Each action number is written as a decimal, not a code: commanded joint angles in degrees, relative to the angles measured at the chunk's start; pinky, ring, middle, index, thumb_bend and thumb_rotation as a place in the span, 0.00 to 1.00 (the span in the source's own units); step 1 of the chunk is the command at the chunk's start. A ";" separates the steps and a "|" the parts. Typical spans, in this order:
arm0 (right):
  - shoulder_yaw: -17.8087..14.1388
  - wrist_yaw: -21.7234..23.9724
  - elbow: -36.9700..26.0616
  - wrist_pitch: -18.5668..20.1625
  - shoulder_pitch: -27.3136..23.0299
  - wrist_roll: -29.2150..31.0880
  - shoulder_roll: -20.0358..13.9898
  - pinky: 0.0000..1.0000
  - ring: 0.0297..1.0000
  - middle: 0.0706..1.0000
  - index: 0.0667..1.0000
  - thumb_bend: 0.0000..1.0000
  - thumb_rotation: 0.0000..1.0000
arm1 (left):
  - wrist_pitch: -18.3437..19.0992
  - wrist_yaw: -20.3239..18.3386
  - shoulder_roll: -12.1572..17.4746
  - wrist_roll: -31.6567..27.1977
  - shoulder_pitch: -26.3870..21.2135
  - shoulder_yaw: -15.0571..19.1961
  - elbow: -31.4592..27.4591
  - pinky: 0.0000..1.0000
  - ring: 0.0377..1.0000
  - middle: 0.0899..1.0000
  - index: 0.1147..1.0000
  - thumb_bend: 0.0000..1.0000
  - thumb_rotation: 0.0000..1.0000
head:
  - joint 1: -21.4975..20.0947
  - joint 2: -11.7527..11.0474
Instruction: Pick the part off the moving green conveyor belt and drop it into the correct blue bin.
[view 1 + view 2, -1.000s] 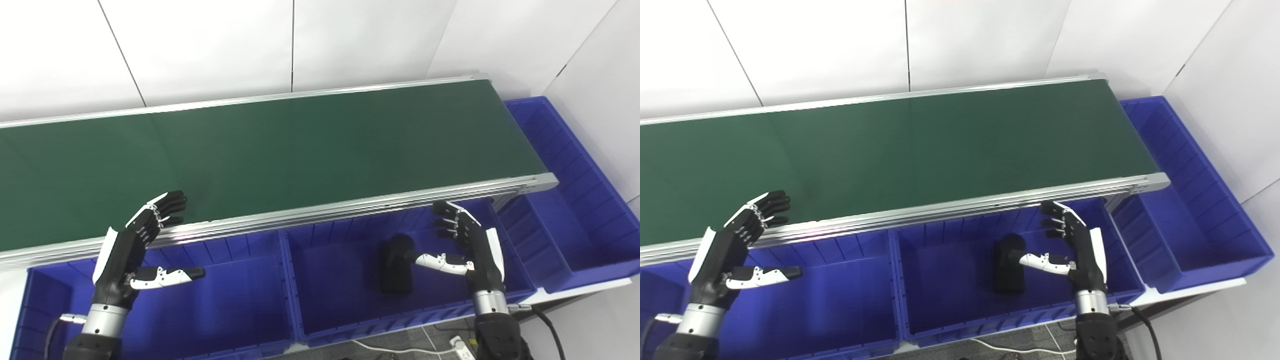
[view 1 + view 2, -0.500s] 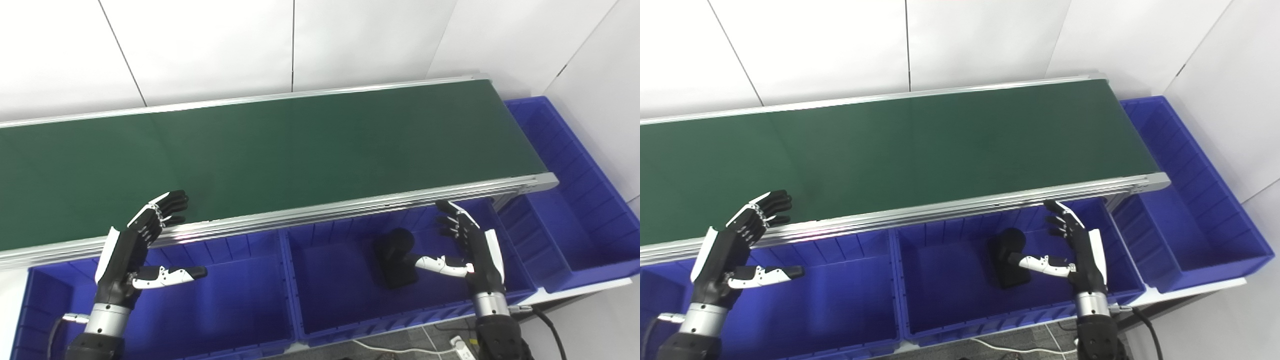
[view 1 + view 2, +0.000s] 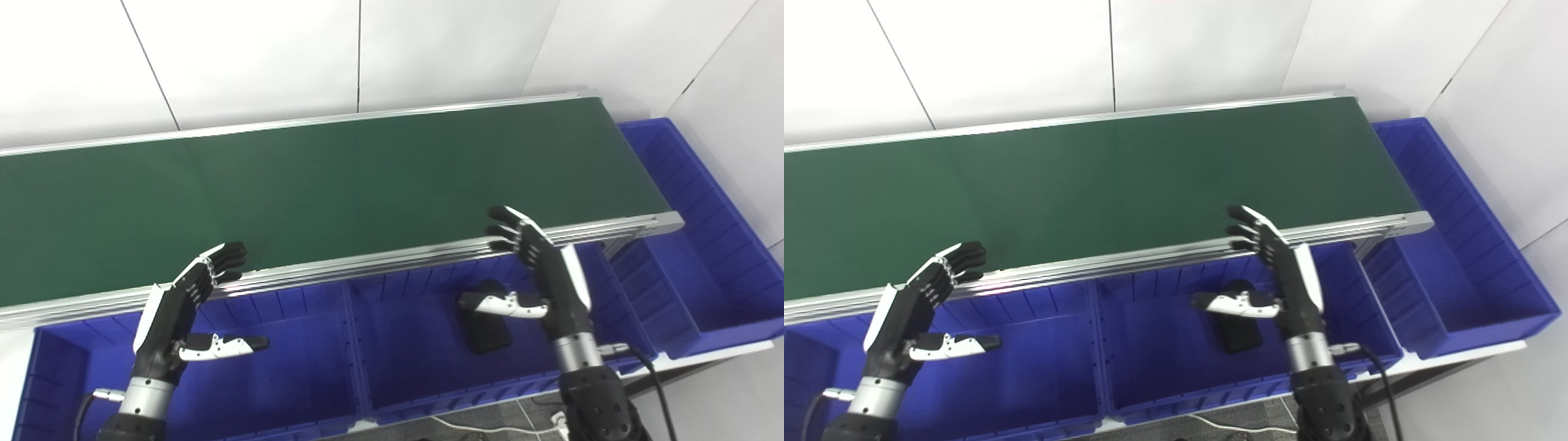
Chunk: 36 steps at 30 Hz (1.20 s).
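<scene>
A black part [image 3: 488, 323] lies on the floor of the middle blue bin [image 3: 404, 367], near its middle. My right hand [image 3: 542, 269] hovers open above that bin, fingers spread and reaching up to the conveyor's near rail, thumb over the part without touching it. Over the left blue bin [image 3: 282, 380] my left hand [image 3: 184, 306] is open too, fingertips at the rail. The green conveyor belt [image 3: 318, 184] carries nothing that I can see.
A third blue bin [image 3: 698, 245] stands at the belt's right end, running away from me. The aluminium rail [image 3: 380, 263] borders the belt on my side. White wall panels rise behind. A cable and power strip [image 3: 560, 422] lie on the floor below.
My right hand has risen and moved left, over the black part, which rests in the middle bin. My left hand shifted slightly right and stayed open.
</scene>
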 commanded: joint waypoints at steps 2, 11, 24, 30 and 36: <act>1.41 1.48 -3.71 -1.18 -1.10 1.71 0.22 0.70 0.79 0.84 0.82 1.00 0.25 | -2.11 0.88 -0.65 0.16 -0.39 -0.55 -2.00 0.73 0.78 0.78 0.76 0.98 0.13 | 3.41 -0.31; 4.27 4.13 -4.49 -2.49 -2.59 2.72 -0.22 0.72 0.80 0.87 0.84 1.00 0.29 | -2.12 3.08 -1.90 2.83 -0.05 -3.18 -1.63 0.73 0.80 0.80 0.77 0.99 0.15 | 12.89 -1.12; 5.87 7.05 10.49 -6.24 -7.16 4.84 -0.36 0.74 0.80 0.85 0.81 1.00 0.30 | -2.08 10.94 -3.12 9.22 0.22 -8.20 -3.11 0.72 0.79 0.79 0.76 1.00 0.21 | 22.36 -0.11; 6.49 8.22 16.18 -8.90 -8.37 5.08 -0.43 0.75 0.79 0.83 0.80 1.00 0.26 | -2.09 12.75 -3.55 9.25 -0.02 -10.05 -3.42 0.71 0.78 0.79 0.76 1.00 0.18 | 24.29 -0.31; 7.08 8.19 20.45 -11.26 -9.45 3.91 -0.04 0.77 0.80 0.83 0.80 1.00 0.26 | -2.11 12.80 -3.21 8.77 -0.17 -10.22 -3.52 0.72 0.79 0.80 0.76 1.00 0.18 | 23.39 -0.66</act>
